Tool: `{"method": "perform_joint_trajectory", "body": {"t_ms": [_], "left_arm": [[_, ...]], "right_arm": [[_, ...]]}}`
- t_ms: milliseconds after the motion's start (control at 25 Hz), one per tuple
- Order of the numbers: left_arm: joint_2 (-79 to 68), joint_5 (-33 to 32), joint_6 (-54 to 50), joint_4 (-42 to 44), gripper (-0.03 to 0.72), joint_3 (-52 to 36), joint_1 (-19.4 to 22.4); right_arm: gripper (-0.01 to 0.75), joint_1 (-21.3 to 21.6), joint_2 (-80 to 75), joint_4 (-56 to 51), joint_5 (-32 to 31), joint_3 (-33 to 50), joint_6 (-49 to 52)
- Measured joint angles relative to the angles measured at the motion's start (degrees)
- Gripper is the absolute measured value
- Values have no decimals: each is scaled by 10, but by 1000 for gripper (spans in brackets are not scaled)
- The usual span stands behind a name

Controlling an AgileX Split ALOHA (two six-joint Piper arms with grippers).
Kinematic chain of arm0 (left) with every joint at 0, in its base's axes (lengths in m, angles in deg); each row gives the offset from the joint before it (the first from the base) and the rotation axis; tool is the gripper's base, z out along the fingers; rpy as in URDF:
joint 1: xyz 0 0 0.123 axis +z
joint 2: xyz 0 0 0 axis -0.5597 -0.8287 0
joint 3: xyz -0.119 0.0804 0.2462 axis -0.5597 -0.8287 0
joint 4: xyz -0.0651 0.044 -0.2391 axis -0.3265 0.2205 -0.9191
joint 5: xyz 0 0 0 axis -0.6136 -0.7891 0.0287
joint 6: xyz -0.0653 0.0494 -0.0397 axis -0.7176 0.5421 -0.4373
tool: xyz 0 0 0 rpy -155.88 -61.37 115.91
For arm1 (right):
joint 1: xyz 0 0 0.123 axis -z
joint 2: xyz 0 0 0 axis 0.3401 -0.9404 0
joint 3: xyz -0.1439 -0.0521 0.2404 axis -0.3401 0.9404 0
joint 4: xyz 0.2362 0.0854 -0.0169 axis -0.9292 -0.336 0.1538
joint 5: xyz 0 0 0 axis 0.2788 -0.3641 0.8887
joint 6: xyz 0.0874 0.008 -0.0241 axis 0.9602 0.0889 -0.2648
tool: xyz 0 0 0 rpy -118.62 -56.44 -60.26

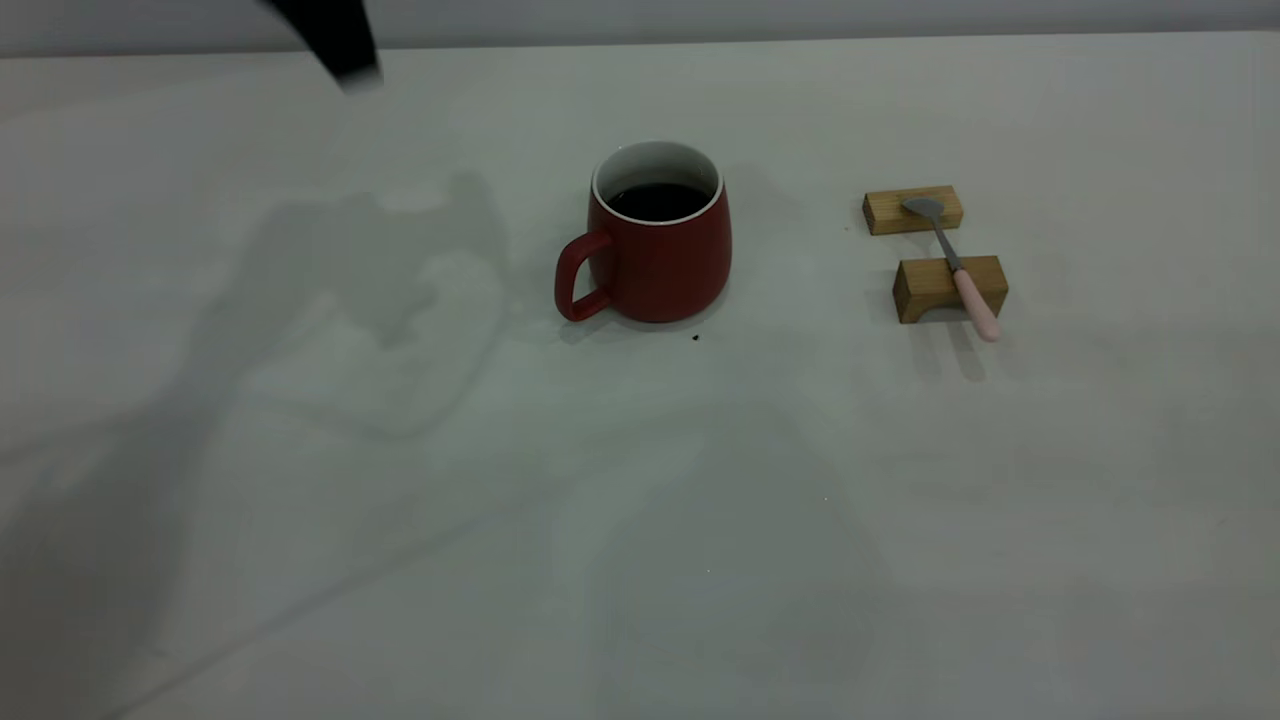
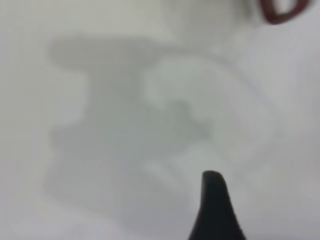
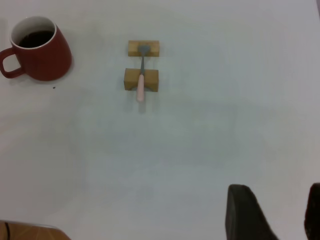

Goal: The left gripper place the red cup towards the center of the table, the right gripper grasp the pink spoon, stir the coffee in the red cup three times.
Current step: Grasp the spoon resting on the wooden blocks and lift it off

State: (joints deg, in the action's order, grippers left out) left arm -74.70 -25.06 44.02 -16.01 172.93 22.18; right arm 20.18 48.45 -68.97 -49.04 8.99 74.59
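The red cup stands upright near the middle of the table, its handle toward the left arm, with dark coffee inside. The pink spoon lies across two wooden blocks to the cup's right, pink handle toward the front. My left gripper hangs high at the back left, well clear of the cup. Only one finger shows in its wrist view, with bare table beside it. My right gripper is open and empty, far from the spoon and cup.
The two tan blocks stand one behind the other. A tiny dark speck lies just in front of the cup. The table's back edge meets a grey wall. A brown area shows past one table edge.
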Motion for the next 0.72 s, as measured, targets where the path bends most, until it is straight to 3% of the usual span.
{"method": "perform_joint_trajectory", "body": {"t_ms": [280,520,720], "left_arm": [[211,-10,-268,1,586,0,10],[372,-10,-366,1,586,-29,10],[529,-10,-394,0,586,-167,10]], "right_arm": [[332,0,0,0,0,0,0],[331,0,0,0,0,0,0],[331,0,0,0,0,0,0]]}}
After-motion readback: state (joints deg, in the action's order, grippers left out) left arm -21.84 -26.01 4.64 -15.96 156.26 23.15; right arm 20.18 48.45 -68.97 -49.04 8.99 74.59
